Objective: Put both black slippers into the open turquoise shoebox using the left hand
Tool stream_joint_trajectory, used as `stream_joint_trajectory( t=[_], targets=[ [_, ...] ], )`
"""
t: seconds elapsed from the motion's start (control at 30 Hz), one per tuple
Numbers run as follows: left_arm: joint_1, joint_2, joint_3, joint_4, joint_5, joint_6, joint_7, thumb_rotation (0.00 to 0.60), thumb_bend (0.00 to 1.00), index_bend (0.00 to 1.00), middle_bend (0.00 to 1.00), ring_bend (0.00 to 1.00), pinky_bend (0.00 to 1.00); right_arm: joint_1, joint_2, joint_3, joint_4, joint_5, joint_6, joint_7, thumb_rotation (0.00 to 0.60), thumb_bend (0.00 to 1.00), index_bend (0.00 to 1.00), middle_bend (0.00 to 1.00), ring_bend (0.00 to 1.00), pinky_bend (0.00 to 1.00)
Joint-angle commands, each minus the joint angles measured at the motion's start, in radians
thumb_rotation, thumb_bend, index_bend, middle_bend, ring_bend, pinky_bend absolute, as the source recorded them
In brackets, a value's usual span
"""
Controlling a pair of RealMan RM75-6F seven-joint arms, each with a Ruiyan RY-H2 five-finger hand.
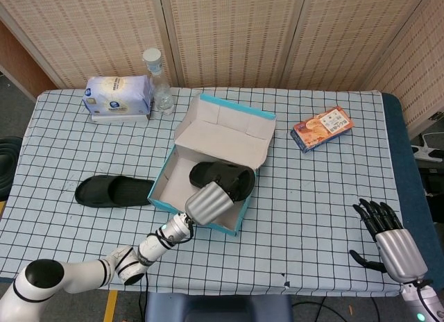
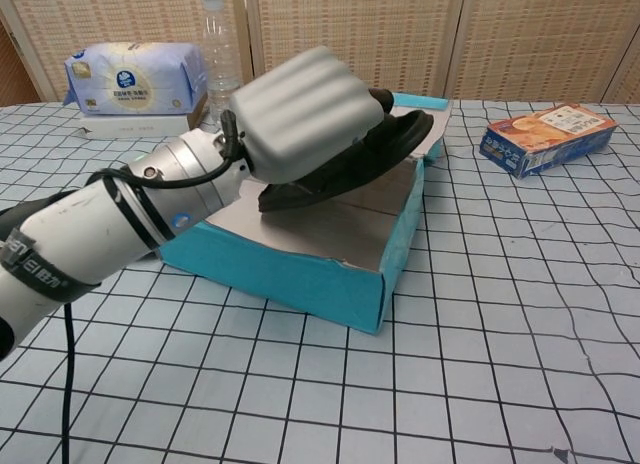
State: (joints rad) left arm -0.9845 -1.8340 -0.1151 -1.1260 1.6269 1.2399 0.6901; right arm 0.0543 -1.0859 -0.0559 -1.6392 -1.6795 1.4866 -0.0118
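The open turquoise shoebox (image 1: 161, 197) (image 2: 290, 279) stands mid-table, its lid (image 1: 225, 134) folded back. My left hand (image 1: 208, 202) (image 2: 300, 114) reaches over the box's near wall and grips one black slipper (image 1: 225, 178) (image 2: 395, 144). That slipper is tilted, toe raised, inside and above the box's right half. The fingers under it are hidden. The other black slipper (image 1: 111, 191) lies flat on the table, left of the box. My right hand (image 1: 388, 237) hovers open at the table's near right edge, holding nothing.
A tissue pack (image 1: 118, 96) (image 2: 135, 69) and a clear bottle (image 1: 159, 82) (image 2: 220, 49) stand at the back left. An orange snack box (image 1: 322, 128) (image 2: 548, 136) lies to the right of the shoebox lid. The checked cloth covers the table.
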Motion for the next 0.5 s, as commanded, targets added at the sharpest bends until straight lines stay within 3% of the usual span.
stream_joint_trajectory(
  t=[0.03,0.5],
  targets=[
    [0.002,-0.002,0.011,0.032,0.005,-0.019,0.001,0.6,0.6,0.88,1.0,0.92,0.7,0.0,0.001,-0.001,-0.002,0.0,-0.001,-0.001,0.49,0.16,0.0,0.0,0.0,0.0],
    [0.038,-0.066,0.027,0.148,-0.005,-0.044,0.012,0.6,0.61,0.88,1.0,0.92,0.7,0.006,0.008,-0.01,-0.015,-0.002,-0.024,-0.004,0.49,0.16,0.0,0.0,0.0,0.0]
  ],
)
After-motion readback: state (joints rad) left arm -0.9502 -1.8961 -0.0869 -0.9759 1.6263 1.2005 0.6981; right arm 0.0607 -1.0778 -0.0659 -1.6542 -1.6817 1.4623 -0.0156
